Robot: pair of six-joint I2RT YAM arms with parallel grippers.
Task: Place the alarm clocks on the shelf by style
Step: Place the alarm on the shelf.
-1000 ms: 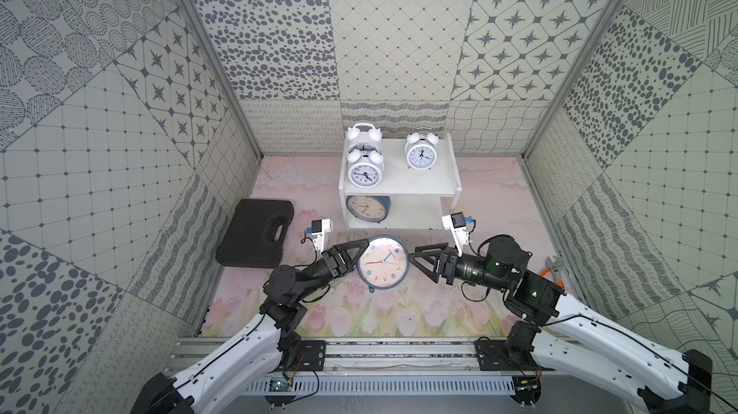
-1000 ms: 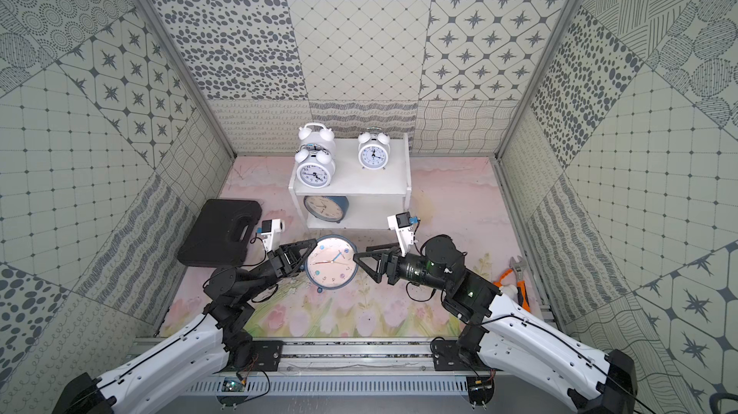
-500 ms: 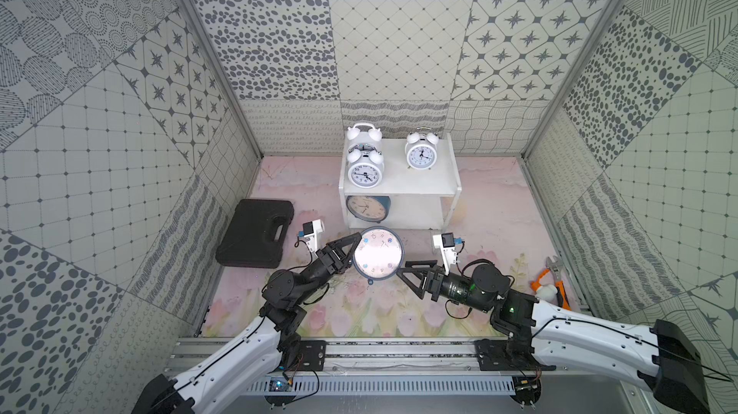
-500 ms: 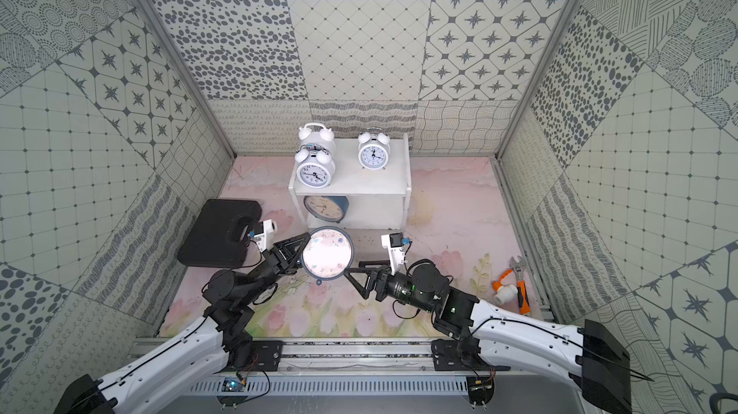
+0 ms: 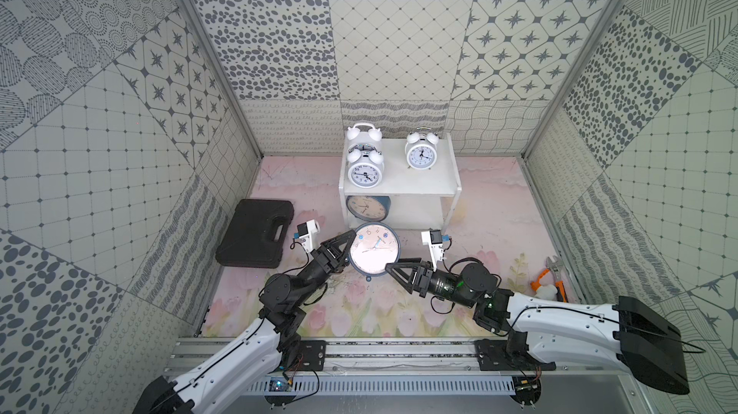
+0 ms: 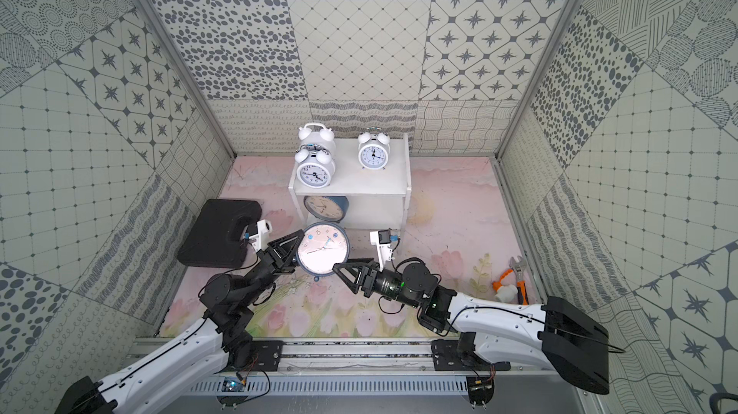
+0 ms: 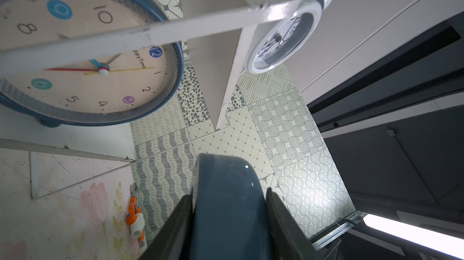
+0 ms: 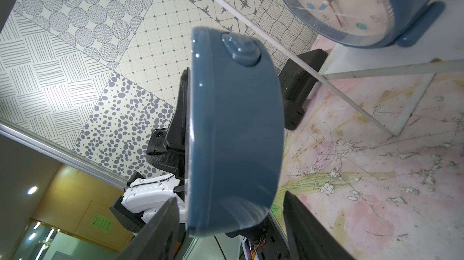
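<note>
In both top views a blue-cased clock (image 5: 374,249) (image 6: 322,247) with a cream dial hangs face up just in front of the white shelf (image 5: 419,188) (image 6: 371,188). My left gripper (image 5: 346,246) (image 7: 229,193) is shut on its left rim. My right gripper (image 5: 393,268) (image 8: 231,197) straddles the held clock's (image 8: 233,133) lower right rim, open, with a gap at each finger. Another blue clock (image 5: 367,207) (image 7: 82,53) stands on the lower tier. Three white twin-bell clocks (image 5: 364,173) (image 5: 363,138) (image 5: 421,152) stand on the top tier.
A flat black case (image 5: 255,238) lies on the floor to the left of the shelf. Orange-handled tools (image 5: 549,282) lie by the right wall. Patterned walls close in the back and both sides.
The left gripper has carried the blue clock a little up and toward the shelf. The right gripper dropped lower and closed in around the clock's right rim, its jaws narrowing.
</note>
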